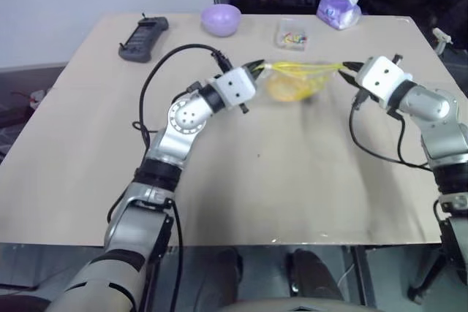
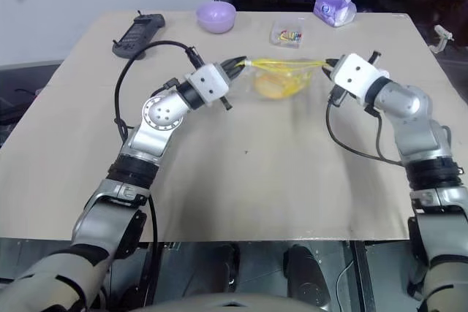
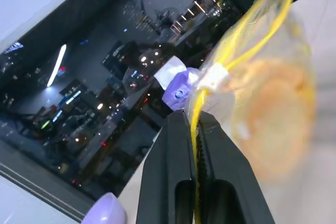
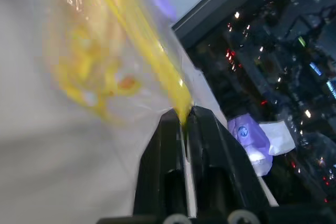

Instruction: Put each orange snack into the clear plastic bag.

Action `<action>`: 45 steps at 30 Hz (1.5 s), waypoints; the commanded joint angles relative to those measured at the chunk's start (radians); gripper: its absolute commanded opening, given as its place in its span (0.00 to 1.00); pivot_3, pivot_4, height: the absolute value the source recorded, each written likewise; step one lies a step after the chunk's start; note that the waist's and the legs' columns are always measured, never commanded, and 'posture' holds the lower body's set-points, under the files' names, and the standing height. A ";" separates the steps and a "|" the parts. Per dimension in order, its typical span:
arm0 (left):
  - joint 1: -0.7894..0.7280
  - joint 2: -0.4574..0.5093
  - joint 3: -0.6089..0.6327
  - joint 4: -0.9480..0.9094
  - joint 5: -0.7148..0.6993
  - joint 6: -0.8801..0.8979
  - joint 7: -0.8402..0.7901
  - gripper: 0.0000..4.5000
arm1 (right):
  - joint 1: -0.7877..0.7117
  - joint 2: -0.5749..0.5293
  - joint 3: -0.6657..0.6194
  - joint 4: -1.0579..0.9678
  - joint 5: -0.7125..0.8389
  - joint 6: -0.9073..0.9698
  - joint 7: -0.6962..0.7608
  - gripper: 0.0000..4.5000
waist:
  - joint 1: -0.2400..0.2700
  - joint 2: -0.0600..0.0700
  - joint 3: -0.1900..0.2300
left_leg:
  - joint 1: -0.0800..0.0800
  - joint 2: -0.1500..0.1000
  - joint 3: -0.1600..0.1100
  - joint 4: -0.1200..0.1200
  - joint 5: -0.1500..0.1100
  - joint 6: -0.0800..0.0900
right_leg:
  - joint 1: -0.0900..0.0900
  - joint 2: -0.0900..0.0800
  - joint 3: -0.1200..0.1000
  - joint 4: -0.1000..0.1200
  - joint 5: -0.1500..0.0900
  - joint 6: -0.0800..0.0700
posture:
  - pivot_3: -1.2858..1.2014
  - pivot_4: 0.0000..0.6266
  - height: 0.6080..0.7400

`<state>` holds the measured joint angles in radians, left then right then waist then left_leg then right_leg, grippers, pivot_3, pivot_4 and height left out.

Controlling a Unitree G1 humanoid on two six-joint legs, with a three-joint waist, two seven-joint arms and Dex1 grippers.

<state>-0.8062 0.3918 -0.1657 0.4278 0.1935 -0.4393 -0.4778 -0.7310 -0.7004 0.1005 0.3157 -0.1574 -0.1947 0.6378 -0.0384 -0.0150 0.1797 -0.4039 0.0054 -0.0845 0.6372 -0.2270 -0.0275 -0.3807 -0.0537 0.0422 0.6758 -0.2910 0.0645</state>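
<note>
Bag: the clear plastic bag [image 1: 298, 78] hung stretched above the table [image 1: 278, 180], the orange snack [image 1: 291, 90] inside it.
Left gripper [image 1: 260, 69]: clamped on the bag's yellow strip at its 9 o'clock end.
Right gripper [image 1: 348, 69]: pinched the strip's 3 o'clock end.
Around: clear box [image 1: 292, 34] just beyond at 12 o'clock; lilac bowl [image 1: 221, 19] at 10; tissue pack [image 1: 338, 11] at 1; black remote [image 1: 143, 38] at 9, well apart.

1. Both eye views look forward and down from the head over the table [image 1: 241, 180]; they share it.
2. The left wrist view looks close along the left gripper [image 3: 198, 129] toward dark windows.
3. The right wrist view looks close along the right gripper [image 4: 184, 119]; both catch the bag [image 3: 273, 103].
</note>
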 commanded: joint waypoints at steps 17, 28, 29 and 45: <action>0.147 0.004 -0.025 -0.155 -0.005 0.021 -0.053 0.00 | 0.015 -0.002 0.070 -0.460 0.146 0.355 0.291 0.55 | -0.001 0.001 0.000 | 0.002 0.000 -0.001 0.002 -0.001 0.001 | 0.002 0.001 -0.001 0.003 0.000 0.000 | 0.52 0.24 0.97; 0.149 0.045 -0.009 -0.192 -0.002 0.042 -0.034 0.00 | -0.067 -0.118 0.050 -0.157 -0.029 0.182 0.196 0.55 | 0.017 0.001 0.001 | 0.002 0.000 -0.001 0.002 -0.001 0.001 | 0.002 0.000 -0.001 0.002 0.000 0.000 | 0.52 0.24 0.97; 0.151 0.046 -0.009 -0.194 -0.002 0.043 -0.034 0.00 | -0.074 -0.126 0.038 -0.151 -0.019 0.178 0.203 0.55 | 0.016 0.001 0.001 | 0.002 0.000 -0.001 0.002 -0.001 0.001 | 0.002 0.000 -0.001 0.002 0.000 0.000 | 0.52 0.24 0.97; 0.126 0.064 -0.024 -0.191 0.021 0.022 -0.045 0.00 | -0.135 0.131 0.157 -0.383 0.163 0.342 0.315 0.55 | -0.001 0.001 0.001 | 0.002 0.000 -0.002 0.002 -0.001 0.001 | 0.002 0.000 -0.001 0.003 0.000 0.000 | 0.52 0.24 0.97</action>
<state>-0.6527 0.4456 -0.1985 0.2825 0.2081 -0.3985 -0.5264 -0.8354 -0.5748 0.2417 -0.0901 0.0510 0.1851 0.9826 -0.0391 -0.0140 0.1803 -0.4018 0.0055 -0.0864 0.6399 -0.2276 -0.0264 -0.3787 -0.0532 0.0408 0.6789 -0.2910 0.0645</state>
